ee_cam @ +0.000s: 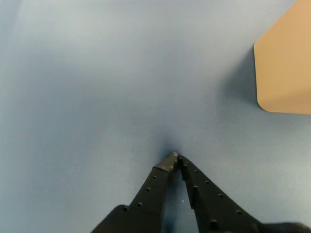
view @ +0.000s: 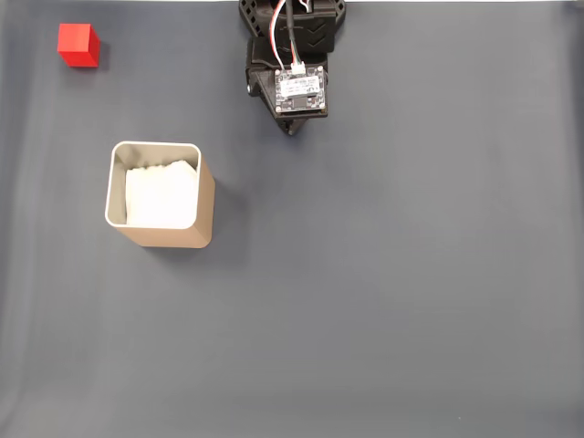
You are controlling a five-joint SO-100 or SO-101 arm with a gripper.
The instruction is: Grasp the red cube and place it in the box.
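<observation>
The red cube lies at the far top left of the fixed view on the grey mat. The box, tan with a pale grey rim and white lining, stands left of centre; its tan side shows at the right edge of the wrist view. My gripper hangs at the top centre of the fixed view, folded back near the arm's base, well right of the cube and above-right of the box. In the wrist view my gripper has its fingertips together, shut on nothing, just over bare mat.
A dark grey mat covers the whole table. The arm's base and its small circuit board sit at the top centre. Wide free room lies to the right and along the bottom of the fixed view.
</observation>
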